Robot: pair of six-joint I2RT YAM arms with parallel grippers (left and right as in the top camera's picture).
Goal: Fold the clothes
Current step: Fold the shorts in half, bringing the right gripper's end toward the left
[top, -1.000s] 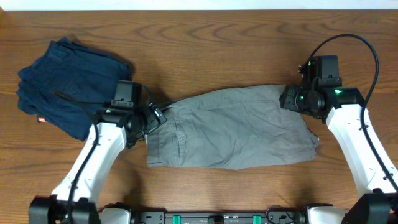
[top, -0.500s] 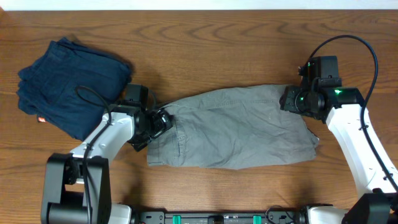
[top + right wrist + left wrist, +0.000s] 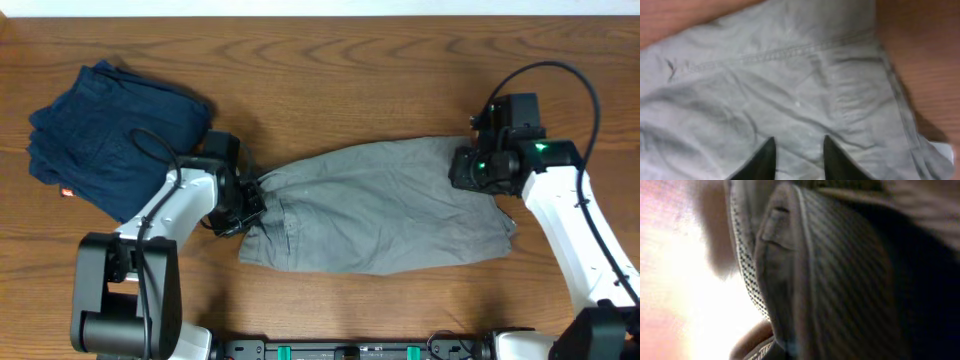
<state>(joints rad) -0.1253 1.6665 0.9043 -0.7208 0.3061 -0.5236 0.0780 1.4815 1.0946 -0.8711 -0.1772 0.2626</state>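
While the gray shorts (image 3: 375, 220) lie spread mid-table (image 3: 350, 60), your left gripper (image 3: 250, 200) sits buried in their left end, grip unreadable, your right gripper (image 3: 798, 142) spread apart over the right end, navy garment (image 3: 110, 135) far left.

Wood table (image 3: 350, 60), gray shorts (image 3: 380, 205) flat at ctr, navy garment (image 3: 110, 140) bunched at left, well apart

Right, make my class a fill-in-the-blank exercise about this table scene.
The spread-out shorts are ___ in colour. The folded navy garment lies on the robot's ___ side. The table is made of ___.
Missing words: gray, left, wood.
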